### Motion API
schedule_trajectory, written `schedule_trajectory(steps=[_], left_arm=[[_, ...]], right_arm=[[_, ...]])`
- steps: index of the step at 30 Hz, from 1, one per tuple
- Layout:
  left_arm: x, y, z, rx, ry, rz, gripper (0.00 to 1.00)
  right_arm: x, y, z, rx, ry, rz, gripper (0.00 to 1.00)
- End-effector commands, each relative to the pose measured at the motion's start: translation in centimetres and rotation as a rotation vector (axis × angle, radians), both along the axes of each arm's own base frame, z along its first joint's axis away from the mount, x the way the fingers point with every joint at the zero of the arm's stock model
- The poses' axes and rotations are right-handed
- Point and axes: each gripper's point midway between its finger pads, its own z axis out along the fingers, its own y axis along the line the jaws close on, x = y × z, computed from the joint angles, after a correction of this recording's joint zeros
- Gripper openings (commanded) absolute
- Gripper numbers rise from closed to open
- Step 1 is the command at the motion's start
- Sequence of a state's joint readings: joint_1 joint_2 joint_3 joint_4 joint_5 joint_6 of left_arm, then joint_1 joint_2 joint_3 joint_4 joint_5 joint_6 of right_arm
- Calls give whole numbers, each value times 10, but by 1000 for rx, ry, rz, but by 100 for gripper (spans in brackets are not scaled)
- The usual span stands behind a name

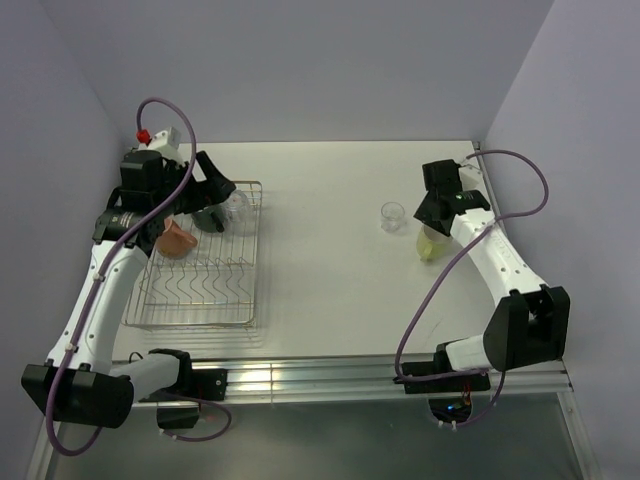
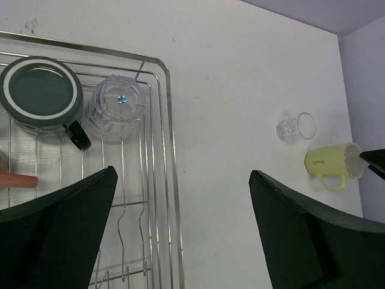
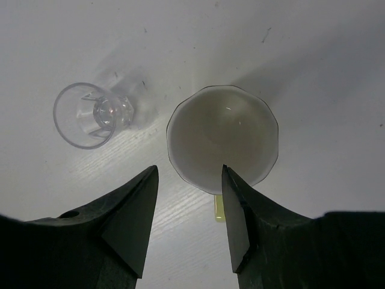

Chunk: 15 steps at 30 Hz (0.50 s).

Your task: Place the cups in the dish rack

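Bright even overhead light, soft shadows, sharp focus, mild table [image 1: 330, 250] glare

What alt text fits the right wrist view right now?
The right gripper, jaws open, points into the mouth of a pale yellow-green cup just beyond its fingertips. A clear glass tumbler sits apart to the cup's left on the white table.

Parted pincer [image 3: 189, 170] faces the pale cup [image 3: 222, 135]; glass tumbler [image 3: 90, 114] lies beside.

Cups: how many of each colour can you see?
Clear glasses: 2
Dark green mug: 1
Orange mug: 1
Yellow-green cup: 1
Total: 5
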<state>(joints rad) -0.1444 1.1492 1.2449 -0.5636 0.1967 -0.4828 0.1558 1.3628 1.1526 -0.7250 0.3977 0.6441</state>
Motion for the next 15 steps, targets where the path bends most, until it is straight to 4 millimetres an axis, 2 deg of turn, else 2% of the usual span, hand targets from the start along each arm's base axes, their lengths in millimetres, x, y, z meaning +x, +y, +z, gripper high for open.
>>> schedule_trajectory(steps=[1,12,15], left_arm=[[2,-9,14,-7,-72,-53,99],[2,-8,0,1,-59,-52,99],[2,-8,-5,3,-49,-55,99]], right_arm=[[7,-3,-10,-7,16,-3,54],[15,4,-45,21,77,14,53],[17,7,-54,34,85,20,49]])
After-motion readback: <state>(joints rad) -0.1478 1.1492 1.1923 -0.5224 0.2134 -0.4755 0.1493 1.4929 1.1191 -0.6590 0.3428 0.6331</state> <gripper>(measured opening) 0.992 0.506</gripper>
